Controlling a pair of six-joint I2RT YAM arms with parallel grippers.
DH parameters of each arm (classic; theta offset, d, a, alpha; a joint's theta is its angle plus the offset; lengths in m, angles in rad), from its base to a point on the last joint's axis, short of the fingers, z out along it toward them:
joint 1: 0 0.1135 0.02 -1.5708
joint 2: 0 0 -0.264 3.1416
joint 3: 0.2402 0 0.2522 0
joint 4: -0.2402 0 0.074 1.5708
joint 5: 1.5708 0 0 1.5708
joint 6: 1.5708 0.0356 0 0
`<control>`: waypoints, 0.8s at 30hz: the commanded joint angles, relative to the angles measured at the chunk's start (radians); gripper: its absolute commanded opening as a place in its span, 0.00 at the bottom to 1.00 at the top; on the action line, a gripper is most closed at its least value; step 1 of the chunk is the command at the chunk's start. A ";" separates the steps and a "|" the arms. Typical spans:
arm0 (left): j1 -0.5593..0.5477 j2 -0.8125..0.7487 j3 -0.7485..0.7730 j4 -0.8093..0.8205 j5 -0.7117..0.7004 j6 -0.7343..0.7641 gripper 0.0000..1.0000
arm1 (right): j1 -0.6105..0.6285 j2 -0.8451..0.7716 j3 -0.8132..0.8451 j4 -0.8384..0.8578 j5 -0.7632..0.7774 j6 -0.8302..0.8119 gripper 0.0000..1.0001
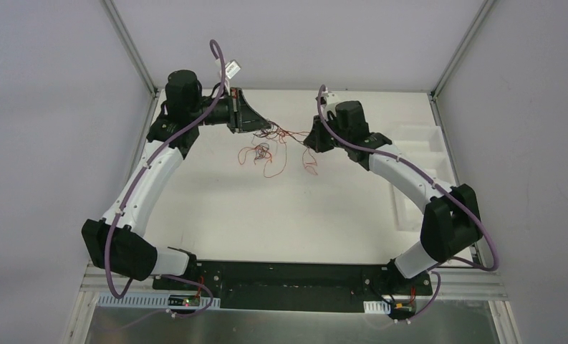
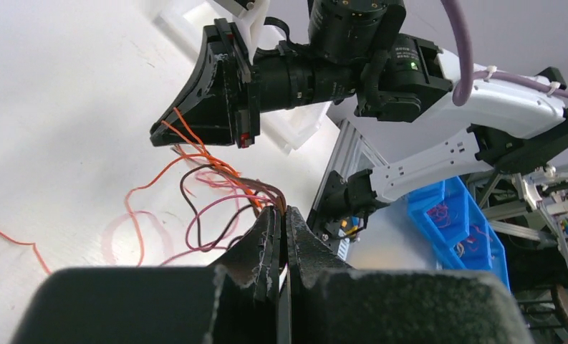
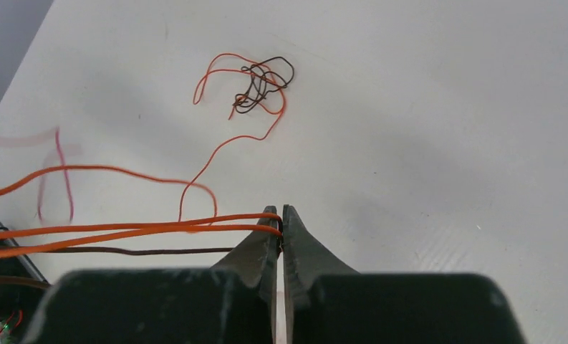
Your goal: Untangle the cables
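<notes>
Thin red, orange and dark cables (image 1: 289, 134) stretch in the air between my two grippers above the far middle of the white table (image 1: 281, 215). My left gripper (image 1: 265, 129) is shut on a bundle of orange, pink and brown cables (image 2: 216, 175) at its fingertips (image 2: 272, 222). My right gripper (image 1: 308, 137) is shut on two orange cables (image 3: 123, 229) and a dark one, which run taut to the left. It also shows in the left wrist view (image 2: 162, 136). A loose curly tangle (image 1: 258, 152) lies on the table below, and shows in the right wrist view (image 3: 263, 82).
Another red strand (image 1: 309, 163) hangs or lies under the right gripper. A white tray (image 1: 420, 140) sits at the table's right edge. A blue bin (image 2: 456, 215) with small parts stands off the table. Metal frame posts (image 1: 134, 50) mark the back corners.
</notes>
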 commanded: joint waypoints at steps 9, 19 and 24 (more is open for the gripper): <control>0.259 -0.013 0.354 0.020 0.093 -0.045 0.00 | -0.159 0.084 -0.077 -0.138 0.040 -0.192 0.00; 0.436 0.044 0.643 0.057 -0.066 -0.043 0.00 | -0.199 0.136 -0.072 -0.236 0.009 -0.263 0.00; 0.462 0.052 0.698 -0.021 -0.181 0.027 0.00 | -0.209 0.160 -0.043 -0.267 -0.005 -0.267 0.00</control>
